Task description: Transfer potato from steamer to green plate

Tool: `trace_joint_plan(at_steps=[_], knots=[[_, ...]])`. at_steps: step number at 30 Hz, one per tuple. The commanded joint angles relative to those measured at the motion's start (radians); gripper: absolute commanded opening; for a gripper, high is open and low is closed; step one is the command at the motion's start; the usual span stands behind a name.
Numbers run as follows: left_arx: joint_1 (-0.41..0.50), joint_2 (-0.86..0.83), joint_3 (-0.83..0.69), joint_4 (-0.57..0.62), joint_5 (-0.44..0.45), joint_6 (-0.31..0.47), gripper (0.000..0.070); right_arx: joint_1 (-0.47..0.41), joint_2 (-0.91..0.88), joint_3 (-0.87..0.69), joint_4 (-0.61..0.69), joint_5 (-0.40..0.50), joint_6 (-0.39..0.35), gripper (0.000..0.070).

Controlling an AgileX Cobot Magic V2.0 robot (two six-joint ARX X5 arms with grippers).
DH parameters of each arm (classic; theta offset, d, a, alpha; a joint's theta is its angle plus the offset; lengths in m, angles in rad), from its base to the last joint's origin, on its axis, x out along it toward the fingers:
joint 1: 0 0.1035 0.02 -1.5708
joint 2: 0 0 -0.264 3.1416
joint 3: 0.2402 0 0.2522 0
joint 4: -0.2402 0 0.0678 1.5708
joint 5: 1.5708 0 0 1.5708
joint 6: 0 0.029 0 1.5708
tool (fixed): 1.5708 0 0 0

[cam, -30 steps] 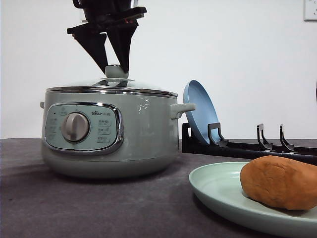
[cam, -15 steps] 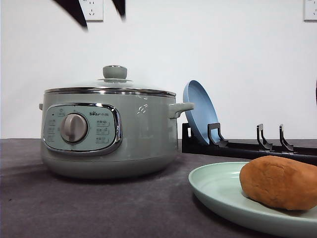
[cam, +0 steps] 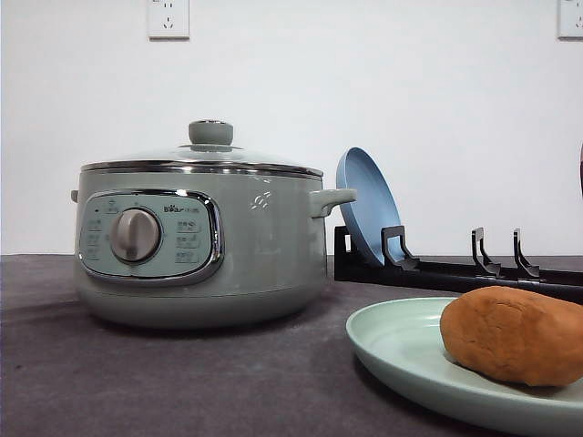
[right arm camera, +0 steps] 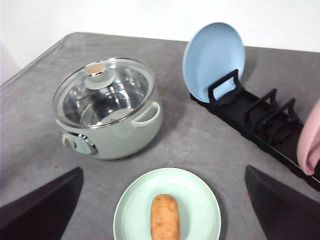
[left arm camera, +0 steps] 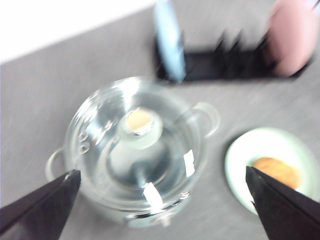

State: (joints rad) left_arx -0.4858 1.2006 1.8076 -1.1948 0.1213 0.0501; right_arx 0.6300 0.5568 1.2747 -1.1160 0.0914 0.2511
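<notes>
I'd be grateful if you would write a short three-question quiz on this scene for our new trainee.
1. True or false: the potato lies on the green plate.
2. What covers the steamer? A) a glass lid B) a blue plate C) nothing
3. Fill in: the blue plate stands upright in a black ____.

Key: 1 true; 2 A; 3 rack.

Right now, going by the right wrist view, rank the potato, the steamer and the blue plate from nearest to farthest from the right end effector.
Measured from the open right end effector:
1. Potato, lying on the green plate, just ahead of the end effector.
2. Steamer, lid on, beyond the green plate.
3. Blue plate, upright in the black rack, out toward the wall.
</notes>
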Motion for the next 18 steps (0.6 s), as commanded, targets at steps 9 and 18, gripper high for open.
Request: trace_joint_plan(at_steps=[9,18], knots=[[-0.006,-0.425,-0.454,0.192,0.021,-0.043,0.0700,0.009,0.004,0.014,-0.019,-0.122,-0.110,0.0653],[-0.006,-0.593,-0.590,0.240,0.021,-0.111,0.0700,0.009,0.004,0.014,-0.022,-0.156,-0.107,0.0653]])
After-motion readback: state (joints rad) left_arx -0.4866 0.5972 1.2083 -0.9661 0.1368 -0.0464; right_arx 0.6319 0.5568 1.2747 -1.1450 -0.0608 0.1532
